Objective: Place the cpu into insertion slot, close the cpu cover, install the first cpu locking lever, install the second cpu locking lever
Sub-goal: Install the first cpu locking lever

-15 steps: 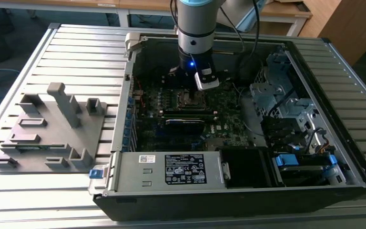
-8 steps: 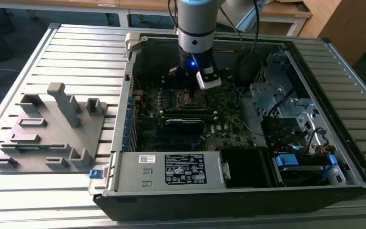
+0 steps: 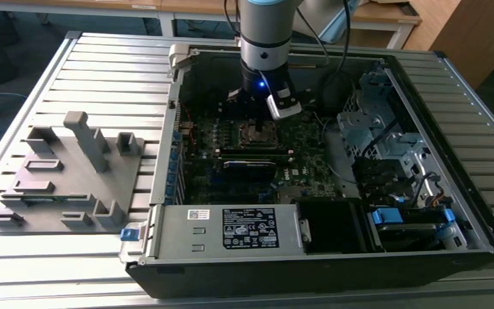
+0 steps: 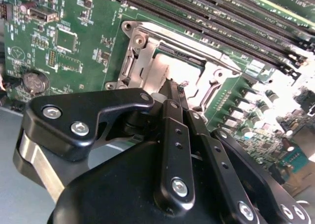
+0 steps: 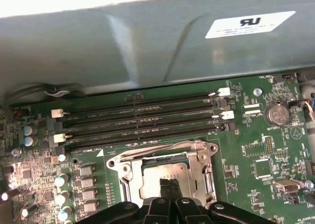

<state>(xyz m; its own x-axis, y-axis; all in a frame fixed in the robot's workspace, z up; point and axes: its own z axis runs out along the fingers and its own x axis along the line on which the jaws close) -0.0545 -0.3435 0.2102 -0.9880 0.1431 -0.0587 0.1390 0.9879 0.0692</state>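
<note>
The insertion slot (image 3: 259, 133) sits mid-board on the green motherboard (image 3: 307, 161) inside the open computer case. In both wrist views a silver square frame, the cpu cover (image 5: 202, 167) (image 4: 140, 61), lies around the slot. Its cut-out shows a pale grey-beige square face (image 5: 165, 171). I cannot tell whether that face is the cpu or the bare slot. My gripper (image 5: 170, 186) (image 4: 172, 88) (image 3: 260, 116) hangs straight over the slot's centre, its two black fingertips pressed together just above the face. Nothing shows between them.
Several long black memory slots (image 5: 142, 120) run beside the socket, with the grey power supply box (image 3: 226, 228) beyond them. A coin battery (image 5: 276, 113) lies on the board. A drive cage and cables (image 3: 375, 122) fill the exterior view's right. A grey fixture (image 3: 67, 174) stands on the table left of the case.
</note>
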